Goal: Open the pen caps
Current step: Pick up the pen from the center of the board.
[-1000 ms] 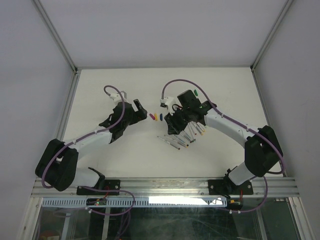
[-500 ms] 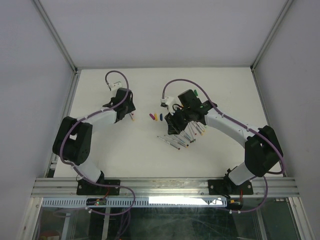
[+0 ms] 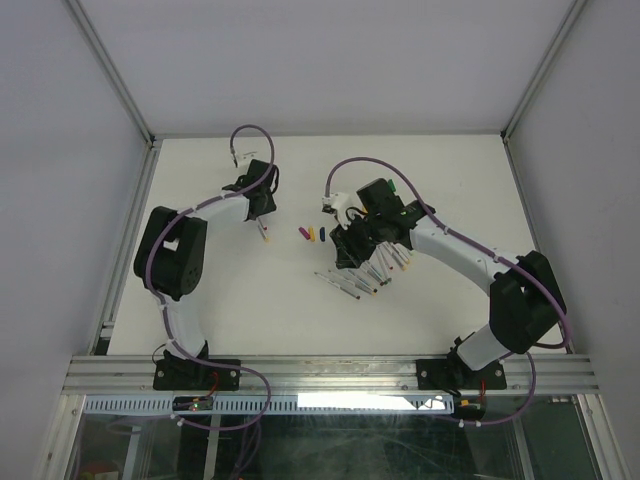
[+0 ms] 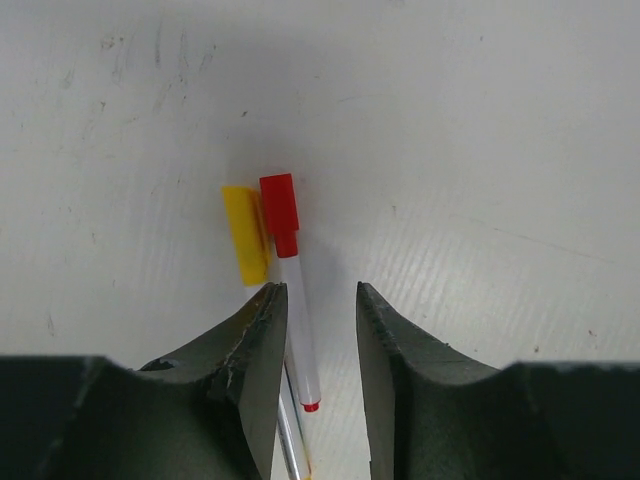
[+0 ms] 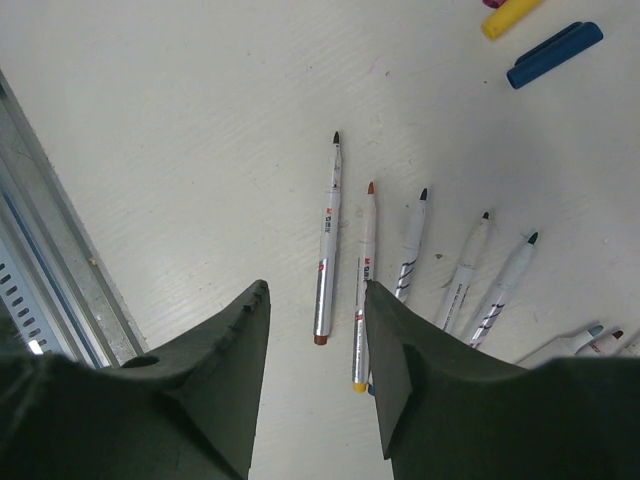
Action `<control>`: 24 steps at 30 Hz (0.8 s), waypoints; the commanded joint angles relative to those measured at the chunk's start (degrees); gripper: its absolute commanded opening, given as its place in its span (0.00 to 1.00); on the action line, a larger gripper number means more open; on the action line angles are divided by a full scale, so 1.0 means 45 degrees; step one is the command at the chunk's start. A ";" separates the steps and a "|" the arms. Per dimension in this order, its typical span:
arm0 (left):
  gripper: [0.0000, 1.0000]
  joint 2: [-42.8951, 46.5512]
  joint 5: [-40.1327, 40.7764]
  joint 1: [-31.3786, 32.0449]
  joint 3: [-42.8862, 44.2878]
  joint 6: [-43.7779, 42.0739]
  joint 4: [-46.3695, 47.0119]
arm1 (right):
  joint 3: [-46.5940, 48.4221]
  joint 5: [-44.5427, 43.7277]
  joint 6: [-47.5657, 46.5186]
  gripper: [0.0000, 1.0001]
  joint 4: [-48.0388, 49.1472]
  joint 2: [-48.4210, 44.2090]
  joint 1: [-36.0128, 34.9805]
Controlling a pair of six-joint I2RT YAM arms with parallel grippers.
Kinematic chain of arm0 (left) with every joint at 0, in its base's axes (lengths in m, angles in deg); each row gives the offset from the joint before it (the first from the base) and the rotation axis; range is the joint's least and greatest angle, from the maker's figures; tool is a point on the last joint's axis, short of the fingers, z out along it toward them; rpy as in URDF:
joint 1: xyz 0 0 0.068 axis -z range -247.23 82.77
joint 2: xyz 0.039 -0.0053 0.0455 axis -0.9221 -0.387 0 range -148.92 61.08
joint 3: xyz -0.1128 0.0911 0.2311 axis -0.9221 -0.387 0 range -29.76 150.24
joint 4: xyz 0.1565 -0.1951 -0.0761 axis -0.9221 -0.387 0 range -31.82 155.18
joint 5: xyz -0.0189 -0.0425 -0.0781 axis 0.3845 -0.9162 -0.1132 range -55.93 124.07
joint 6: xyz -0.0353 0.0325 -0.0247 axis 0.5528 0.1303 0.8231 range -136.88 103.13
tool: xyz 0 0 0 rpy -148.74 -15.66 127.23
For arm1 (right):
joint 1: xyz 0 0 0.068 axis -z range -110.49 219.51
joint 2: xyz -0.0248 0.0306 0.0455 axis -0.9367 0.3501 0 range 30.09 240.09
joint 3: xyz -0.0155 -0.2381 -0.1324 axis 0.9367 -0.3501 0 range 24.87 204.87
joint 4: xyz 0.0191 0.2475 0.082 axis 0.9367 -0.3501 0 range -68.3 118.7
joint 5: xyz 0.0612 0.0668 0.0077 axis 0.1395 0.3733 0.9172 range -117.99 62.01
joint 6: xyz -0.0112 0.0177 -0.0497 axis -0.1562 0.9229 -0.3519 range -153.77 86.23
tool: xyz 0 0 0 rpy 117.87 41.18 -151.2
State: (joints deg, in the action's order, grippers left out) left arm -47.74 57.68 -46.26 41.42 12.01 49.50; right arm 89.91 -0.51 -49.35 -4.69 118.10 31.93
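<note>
We poise the left gripper (image 4: 320,292) over the pen (image 4: 298,320), jaws apart, empty (the right gripper (image 5: 316,288) gapes empty too); next, pinch its barrel and free the red cap (image 4: 279,208).

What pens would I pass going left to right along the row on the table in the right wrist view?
Dark-tipped pen with a red-brown end → orange-tipped pen with a yellow end → black-tipped pen → fourth pen → fifth pen. The tips crowded at the right edge are left out.
</note>
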 commanded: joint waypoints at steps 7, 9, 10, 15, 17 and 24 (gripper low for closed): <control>0.34 -0.0521 0.0374 -0.0226 0.0686 -0.0359 -0.0558 | 0.0255 0.0366 -0.0192 0.45 0.0193 -0.0571 0.0129; 0.34 -0.0643 0.0294 -0.0221 0.0715 -0.0364 -0.0558 | 0.0255 0.0343 -0.0172 0.45 0.0193 -0.0571 0.0128; 0.34 -0.0702 0.0254 -0.0241 0.0734 -0.0364 -0.0568 | 0.0255 0.0355 -0.0172 0.45 0.0193 -0.0568 0.0124; 0.28 -0.0947 0.0061 -0.0282 0.0802 -0.0381 -0.0565 | 0.0255 0.0371 -0.0172 0.45 0.0198 -0.0558 0.0136; 0.28 -0.1025 0.0064 -0.0298 0.0804 -0.0419 -0.0577 | 0.0245 0.0395 -0.0172 0.45 0.0199 -0.0563 0.0143; 0.07 -0.1108 -0.0297 -0.0366 0.0805 -0.0481 -0.0653 | 0.0236 0.0430 -0.0172 0.45 0.0212 -0.0580 0.0168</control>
State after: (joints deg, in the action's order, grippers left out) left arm -52.09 57.99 -47.14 43.52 10.48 46.44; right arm 89.91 -0.07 -49.35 -4.69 118.10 32.30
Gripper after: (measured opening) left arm 0.136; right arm 0.449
